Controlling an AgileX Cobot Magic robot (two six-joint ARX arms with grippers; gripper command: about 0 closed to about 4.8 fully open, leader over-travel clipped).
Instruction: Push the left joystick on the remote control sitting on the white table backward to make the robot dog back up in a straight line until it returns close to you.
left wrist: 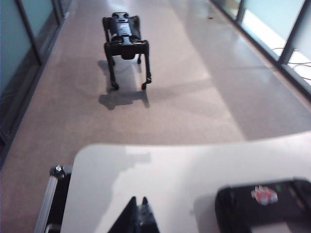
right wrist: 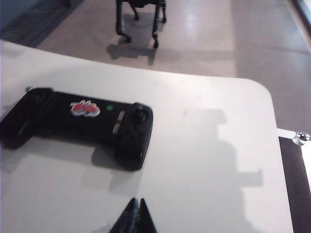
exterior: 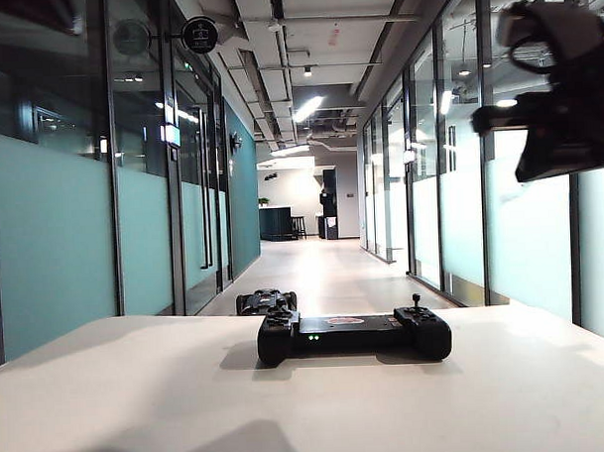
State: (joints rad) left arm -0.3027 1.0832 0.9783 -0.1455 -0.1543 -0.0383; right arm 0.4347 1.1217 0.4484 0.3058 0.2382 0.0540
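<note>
Both closed and empty, the left gripper [left wrist: 138, 213] and right gripper [right wrist: 136, 216] hang above the near tabletop [exterior: 140, 410], the remote control [exterior: 353, 335] farther along, the robot dog [left wrist: 125, 46] standing on the corridor floor [exterior: 323, 270] beyond.

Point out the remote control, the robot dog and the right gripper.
remote control [right wrist: 77, 124]: right wrist view, on its flat middle bar.
robot dog [left wrist: 124, 39]: left wrist view, on its boxy body.
right gripper [right wrist: 135, 213]: right wrist view, at its shut fingertips.

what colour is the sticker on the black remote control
Red and white, on the wide black remote control; the sticker shows best in the right wrist view.
</note>
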